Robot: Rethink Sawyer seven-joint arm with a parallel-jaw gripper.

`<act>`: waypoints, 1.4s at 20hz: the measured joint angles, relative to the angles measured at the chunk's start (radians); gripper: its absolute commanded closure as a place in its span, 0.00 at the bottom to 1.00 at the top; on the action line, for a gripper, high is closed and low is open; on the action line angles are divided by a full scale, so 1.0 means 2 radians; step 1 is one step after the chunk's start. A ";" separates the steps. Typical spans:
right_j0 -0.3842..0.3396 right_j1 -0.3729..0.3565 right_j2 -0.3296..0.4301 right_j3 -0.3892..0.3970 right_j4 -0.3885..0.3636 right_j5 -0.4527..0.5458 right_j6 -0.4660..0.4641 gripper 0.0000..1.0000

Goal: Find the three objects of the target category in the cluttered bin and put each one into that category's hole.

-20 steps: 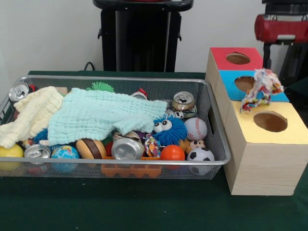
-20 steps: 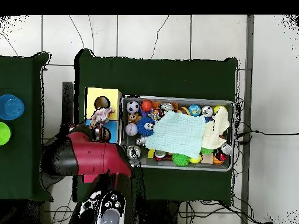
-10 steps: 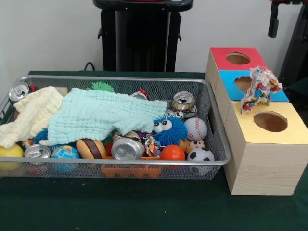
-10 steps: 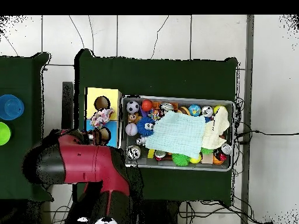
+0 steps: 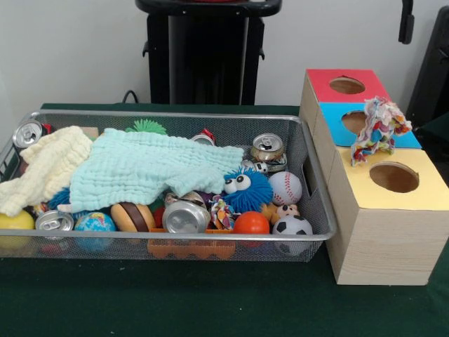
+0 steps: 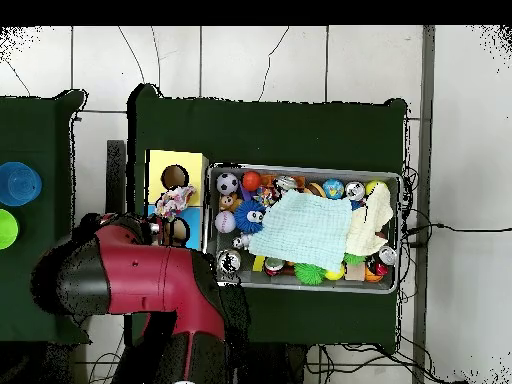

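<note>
Nearest to the camera in the front view, the green tabletop point(image 5: 210, 302) is bare in front of the wire bin point(image 5: 319, 232). Along the bin's near side lie a soccer ball point(image 5: 292, 227), an orange ball point(image 5: 251, 223), a crushed can point(image 5: 185, 216), a burger toy point(image 5: 133, 217), a globe ball point(image 5: 94, 223), another can point(image 5: 54, 221) and a yellow ball point(image 5: 14, 220). Just behind them sit a blue fuzzy toy with eyes point(image 5: 247, 188) and a baseball point(image 5: 285, 187). A mint cloth point(image 5: 144, 168) covers the middle of the bin, and a cream cloth point(image 5: 43, 168) lies beside it at the left end. Farther back there is an upright can point(image 5: 267, 147) and a green spiky toy point(image 5: 146, 126).

Beside the bin stands the wooden box with three holes: yellow section point(image 5: 414, 191) nearest, then blue section point(image 5: 337, 130), then red section point(image 5: 330, 91). A colourful rope toy point(image 5: 379, 130) rests on top of the box, at the border of the blue and yellow sections, not inside any hole.

In the overhead view my arm point(image 6: 140, 285) lies beside the box, and it hides my gripper, so I cannot tell if it is apart or together.
</note>
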 measured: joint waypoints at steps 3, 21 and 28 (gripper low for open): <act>0.000 0.000 0.000 0.000 0.002 -0.001 0.000 0.00; -0.026 0.040 0.002 0.001 0.003 -0.132 0.000 0.00; -0.036 0.058 0.004 0.006 0.003 -0.158 0.000 0.00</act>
